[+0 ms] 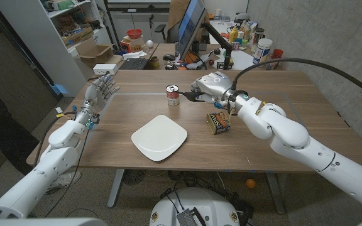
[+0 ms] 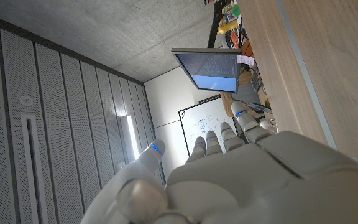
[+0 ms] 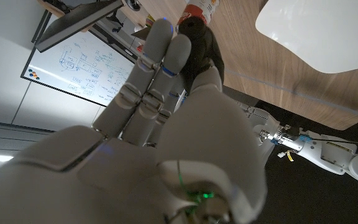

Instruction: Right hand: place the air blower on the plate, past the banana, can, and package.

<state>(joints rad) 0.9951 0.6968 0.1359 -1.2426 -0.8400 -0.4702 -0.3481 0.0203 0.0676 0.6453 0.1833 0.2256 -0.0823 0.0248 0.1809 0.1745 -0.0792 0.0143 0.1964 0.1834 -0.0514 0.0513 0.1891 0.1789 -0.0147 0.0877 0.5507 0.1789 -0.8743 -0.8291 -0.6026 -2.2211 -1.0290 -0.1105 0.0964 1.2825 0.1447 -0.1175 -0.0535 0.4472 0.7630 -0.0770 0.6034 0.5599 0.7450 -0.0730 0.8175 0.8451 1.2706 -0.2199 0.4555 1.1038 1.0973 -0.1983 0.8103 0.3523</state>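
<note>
1. The wooden table (image 1: 281, 94) carries the plate, the can and the package in the head view; in the left wrist view it appears as a slanted wood surface, and in the right wrist view as a strip of wood with a pale line across it.
2. The right hand (image 1: 211, 85) reaches over the table's far middle, just right of the can. From the right wrist camera its fingers (image 3: 160, 53) are seen curled around a black object, the air blower (image 3: 199, 42); from the head camera only the blower's dark tip (image 1: 186, 96) pokes out toward the can.
3. The left hand (image 1: 101, 91) stands raised at the table's left edge, fingers apart and holding nothing; its own wrist view shows the fingers (image 2: 219, 140) pointing at a monitor (image 2: 211, 70) and a whiteboard.
4. The white square plate (image 1: 159, 137) lies bare near the front middle, well apart from the blower.
5. The package (image 1: 218, 122) lies under the right forearm.
6. The can (image 1: 173, 95) stands upright beyond the plate.
</note>
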